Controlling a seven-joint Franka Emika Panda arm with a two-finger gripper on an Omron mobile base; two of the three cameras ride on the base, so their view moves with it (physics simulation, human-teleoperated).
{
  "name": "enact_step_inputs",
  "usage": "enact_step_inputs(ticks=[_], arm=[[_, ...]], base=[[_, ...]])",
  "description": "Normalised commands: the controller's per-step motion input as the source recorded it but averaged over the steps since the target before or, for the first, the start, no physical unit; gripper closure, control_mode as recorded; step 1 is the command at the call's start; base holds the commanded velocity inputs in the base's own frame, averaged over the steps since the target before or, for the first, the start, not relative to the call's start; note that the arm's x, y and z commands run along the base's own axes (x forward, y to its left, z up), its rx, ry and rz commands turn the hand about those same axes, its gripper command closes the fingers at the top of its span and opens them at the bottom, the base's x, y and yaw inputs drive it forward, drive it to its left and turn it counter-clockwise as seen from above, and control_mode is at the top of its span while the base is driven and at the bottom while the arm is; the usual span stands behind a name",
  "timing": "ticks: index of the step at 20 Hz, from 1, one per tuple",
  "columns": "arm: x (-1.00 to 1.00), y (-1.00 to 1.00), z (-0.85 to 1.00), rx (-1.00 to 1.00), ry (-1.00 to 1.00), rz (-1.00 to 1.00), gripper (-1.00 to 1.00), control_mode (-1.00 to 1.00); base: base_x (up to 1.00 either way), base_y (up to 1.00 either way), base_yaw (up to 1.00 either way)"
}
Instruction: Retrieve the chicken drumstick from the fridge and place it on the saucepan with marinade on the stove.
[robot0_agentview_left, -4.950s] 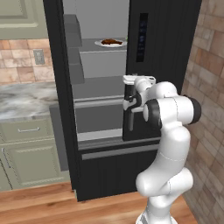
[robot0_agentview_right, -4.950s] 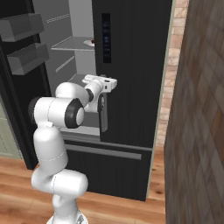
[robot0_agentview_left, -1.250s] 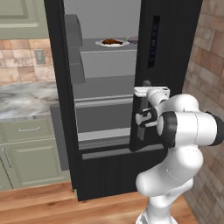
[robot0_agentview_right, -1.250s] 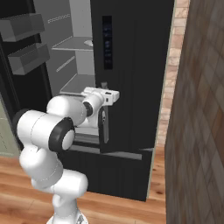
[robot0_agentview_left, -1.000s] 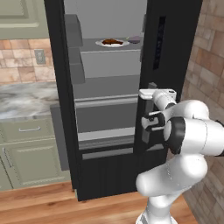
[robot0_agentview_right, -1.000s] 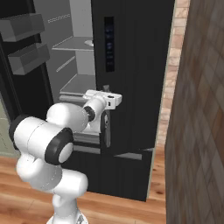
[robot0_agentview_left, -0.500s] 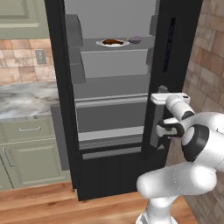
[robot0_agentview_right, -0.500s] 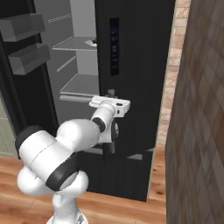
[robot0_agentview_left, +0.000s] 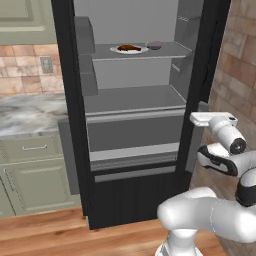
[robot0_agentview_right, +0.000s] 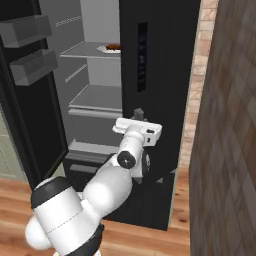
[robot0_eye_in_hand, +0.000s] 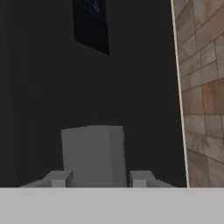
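At upper shelf of fridge (robot0_agentview_left: 70, 125): chicken drumstick (robot0_agentview_left: 129, 48), small reddish-brown lump on flat white plate (robot0_agentview_left: 114, 49), long axis seemingly along shelf front. Lies up and left of gripper (robot0_agentview_left: 201, 107), well apart, deeper in smooth grey interior. Gripper astride boxy matte-grey door handle (robot0_eye_in_hand: 92, 153), fingertips (robot0_eye_in_hand: 59, 178) flanking it; clamped or slack, cannot tell.

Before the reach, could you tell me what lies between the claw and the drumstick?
In the left base view, the open fridge door's edge stands between claw and drumstick.
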Motion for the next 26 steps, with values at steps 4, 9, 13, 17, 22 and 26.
enact_step_inputs(ticks=[4,9,13,17,22,26], arm=[[-0.44,-0.36,-0.14,0.0,0.0,0.0,1.0,-1.0],[-0.36,-0.26,-0.12,0.0,0.0,0.0,1.0,-1.0],[-0.29,-0.18,-0.11,0.0,0.0,0.0,1.0,-1.0],[-0.04,-0.03,-0.01,0.0,0.0,0.0,1.0,-1.0],[-0.15,0.24,0.04,0.0,0.04,-0.04,1.0,-1.0],[0.0,0.75,0.31,0.0,0.08,-0.28,1.0,-1.0]], base=[[0.0,0.0,0.0],[0.0,0.0,0.0],[0.0,0.0,0.0],[0.0,0.0,0.0],[0.0,0.0,0.0],[0.0,0.0,0.0]])
